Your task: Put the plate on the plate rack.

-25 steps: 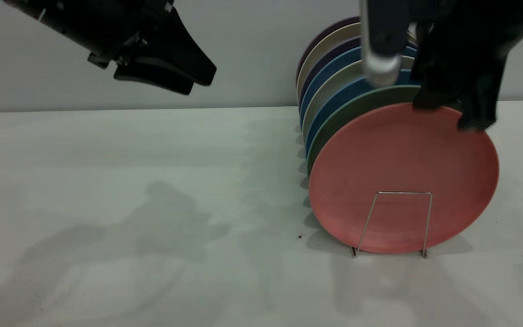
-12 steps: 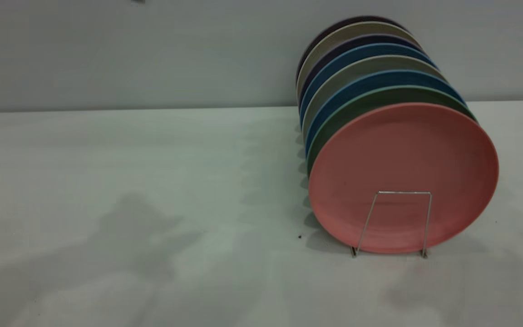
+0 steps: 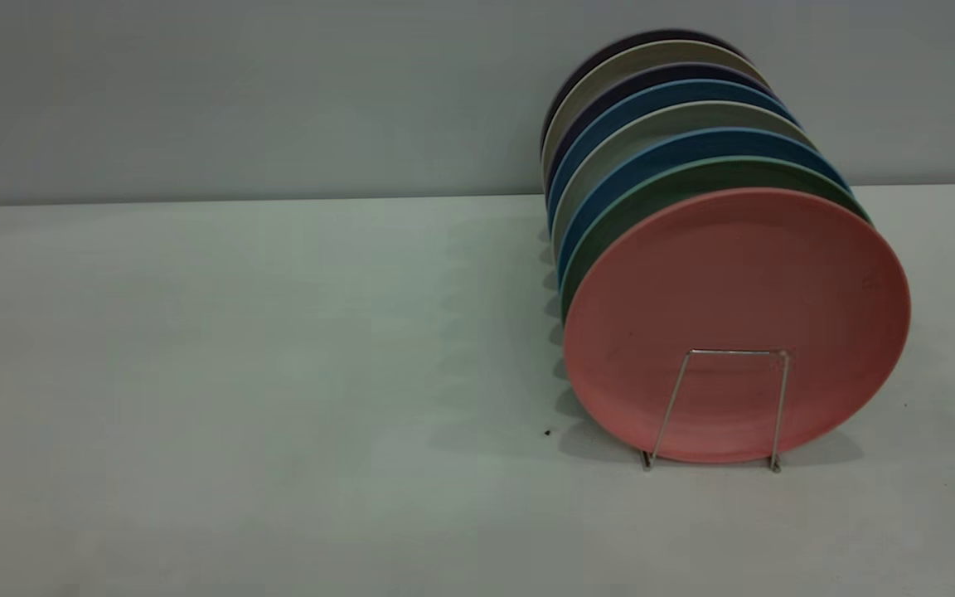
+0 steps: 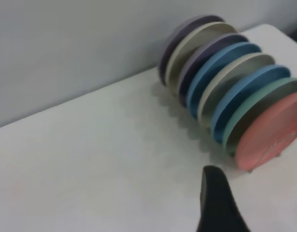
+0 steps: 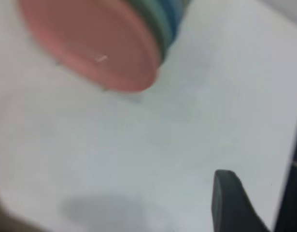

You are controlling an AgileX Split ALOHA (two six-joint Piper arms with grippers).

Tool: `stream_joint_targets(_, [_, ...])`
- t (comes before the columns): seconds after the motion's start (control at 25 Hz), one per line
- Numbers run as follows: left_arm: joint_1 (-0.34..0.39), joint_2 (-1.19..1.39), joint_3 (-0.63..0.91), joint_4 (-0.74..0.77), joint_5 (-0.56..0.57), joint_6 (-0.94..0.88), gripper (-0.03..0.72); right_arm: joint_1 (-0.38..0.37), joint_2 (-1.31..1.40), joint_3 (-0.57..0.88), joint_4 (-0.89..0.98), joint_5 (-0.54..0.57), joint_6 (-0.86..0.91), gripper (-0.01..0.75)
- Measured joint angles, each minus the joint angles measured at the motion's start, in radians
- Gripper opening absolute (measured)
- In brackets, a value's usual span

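Plate: you will find the pink plate (image 3: pixel 734 315) standing on edge at the front of the row, the end nearest the outside camera, with its face turned toward that camera.
Rack: the wire rack (image 3: pixel 726 406) holds it; one upright loop crosses the lower part of the plate's face, and the loop's feet sit on the table (image 3: pixel 237 373).
Neighbours: just behind the pink plate stands a green plate (image 3: pixel 610 225), then blue, grey and dark plates (image 3: pixel 610 124) in a close row running back toward the wall (image 3: pixel 237 91).
Left gripper: you see only one dark finger (image 4: pixel 217 203) of it in its wrist view, above the table and well clear of the plates; whether it is wide or narrow you cannot tell.
Right gripper: one dark finger (image 5: pixel 230 200) shows in its wrist view, likewise clear of the pink plate; its opening cannot be told either.
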Motion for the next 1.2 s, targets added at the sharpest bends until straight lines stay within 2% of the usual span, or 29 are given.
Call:
stream_joint_targets(0.28, [-0.017, -0.476, 0.25, 0.295, 0.027, -0.296, 0.4, 0.0, -0.262, 0.197, 0.208, 0.04, -0.108, 0.305])
stream_joint_targets(0.44, [-0.079, -0.624, 0.311, 0.438, 0.143, -0.456, 0.38, 0.0, -0.379, 0.268, 0.296, 0.053, -0.152, 0.305])
stream_joint_targets(0.6, [-0.139, -0.712, 0.322, 0.527, 0.278, -0.536, 0.377, 0.0, -0.497, 0.3, 0.318, 0.072, -0.177, 0.293])
stream_joint_targets(0.8, [-0.16, -0.772, 0.322, 0.591, 0.42, -0.569, 0.377, 0.0, -0.596, 0.306, 0.332, 0.075, -0.18, 0.265])
stream_joint_targets(1.2, [-0.183, -0.773, 0.347, 0.589, 0.42, -0.552, 0.377, 0.0, -0.63, 0.318, 0.336, 0.079, -0.178, 0.244])
